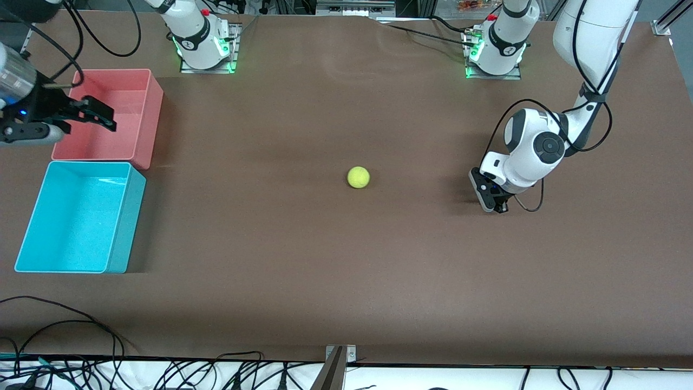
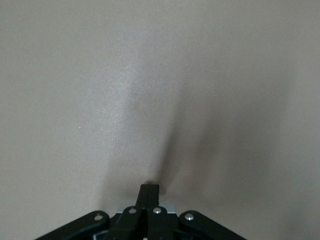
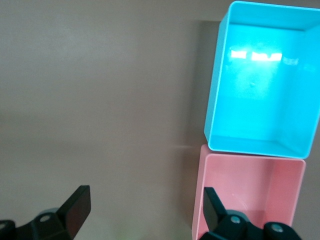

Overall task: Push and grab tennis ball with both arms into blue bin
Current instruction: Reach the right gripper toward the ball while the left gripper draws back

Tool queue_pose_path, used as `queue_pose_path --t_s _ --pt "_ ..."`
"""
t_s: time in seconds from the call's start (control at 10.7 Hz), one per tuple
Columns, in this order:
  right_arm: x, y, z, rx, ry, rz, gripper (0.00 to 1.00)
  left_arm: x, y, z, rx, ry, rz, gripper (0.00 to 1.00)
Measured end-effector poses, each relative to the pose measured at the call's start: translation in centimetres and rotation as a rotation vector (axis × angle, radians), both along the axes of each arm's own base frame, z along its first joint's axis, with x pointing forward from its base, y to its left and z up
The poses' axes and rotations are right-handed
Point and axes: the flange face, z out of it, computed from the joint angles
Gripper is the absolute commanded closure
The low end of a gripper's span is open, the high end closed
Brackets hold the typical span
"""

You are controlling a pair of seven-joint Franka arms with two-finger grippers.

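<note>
Front view: tennis ball (image 1: 358, 177) alone on the brown desk (image 1: 335, 271), near its middle, touched by nothing. Well apart from it toward the left arm's end, left gripper (image 1: 499, 208) down at the desk surface, tips at or just above the cloth, hard to tell which, hanging under the bent white left arm (image 1: 533, 154). Seen from the left wrist view, fingers (image 2: 149, 192) pressed flat together with nothing between them, only bare desk (image 2: 150, 75) ahead, ball not in that picture. Toward the right arm's end, blue bin (image 1: 81, 216) standing upright and open, nothing inside, nearer to the front camera than the pink bin (image 1: 111, 116), the two tubs just beside each other, short walls close or touching. Right gripper (image 1: 89, 115) up in the air over the pink bin, jaws spread wide, holding nothing. From the right wrist view, both black fingers (image 3: 75, 207) well apart, right gripper (image 3: 145, 205) above the desk and the pink bin (image 3: 250, 195), blue bin (image 3: 265, 80) beside it, both tubs showing bare floors. Arm bases with green lights along the top edge of the desk, black cables (image 1: 70, 325) trailing along the edge nearest the front camera.
</note>
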Motion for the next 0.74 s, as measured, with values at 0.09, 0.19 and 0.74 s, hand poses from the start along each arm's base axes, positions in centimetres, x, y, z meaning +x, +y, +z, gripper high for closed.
queue_pose_path --t_s 0.09,0.19,0.74 --pt "0.2 0.6 -1.9 0.0 -0.01 0.011 0.0 0.1 0.2 0.0 0.0 -0.001 0.005 1.0" --pt "0.2 1.3 -3.4 0.0 -0.013 0.023 0.0 0.2 0.5 0.1 0.0 -0.004 0.01 1.0" --pt "-0.3 6.3 -10.9 0.006 -0.084 0.147 0.0 2.4 4.6 4.5 0.003 -0.09 0.134 0.0"
